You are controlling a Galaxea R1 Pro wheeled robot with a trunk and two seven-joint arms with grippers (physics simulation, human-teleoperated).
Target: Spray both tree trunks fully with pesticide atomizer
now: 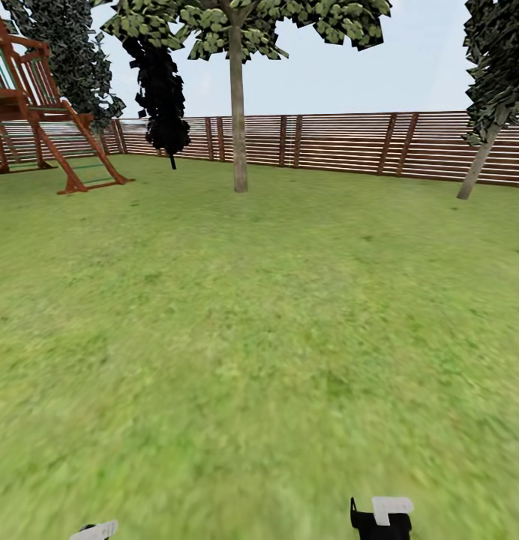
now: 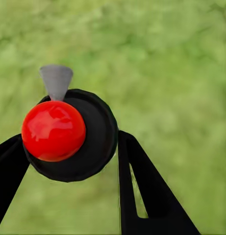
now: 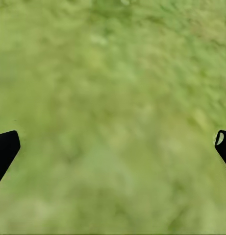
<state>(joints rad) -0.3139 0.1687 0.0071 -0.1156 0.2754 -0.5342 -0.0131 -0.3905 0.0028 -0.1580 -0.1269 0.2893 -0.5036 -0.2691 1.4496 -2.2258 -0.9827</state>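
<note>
red-topped and black, the atomizer (image 2: 68,134) sits right in front of the left wrist camera, clamped between the two dark fingers (image 2: 147,196) of the left gripper (image 2: 68,147), its grey nozzle (image 2: 56,81) sticking out past the cap over blurred grass. so the pick-up looks done: the bottle is off the ground and in the left hand.

right gripper (image 3: 113,147) hangs over bare lawn with its fingers (image 3: 5,149) spread wide apart and nothing between them. in the head view only scraps of both arms peek in at the lower edge, a pale tip on the left and a black-and-white block on the right (image 1: 381,517).

beyond them the lawn (image 1: 259,337) runs out to a pale trunk (image 1: 238,112) standing upright, well away from the robot, under blocky green leaves. a second pale trunk (image 1: 477,165) leans at the right side, near the slat fence (image 1: 349,142). a near-black thin tree (image 1: 160,90) and a wooden play frame (image 1: 42,112) stand to the left, not part of the job.

no whitish specks show anywhere, and both trunks look clean, so spraying seems not yet begun. what is left, by my reading: close the wide gap to the first tree, aim the nozzle at its trunk, coat it fully, then do the same for the other.
</note>
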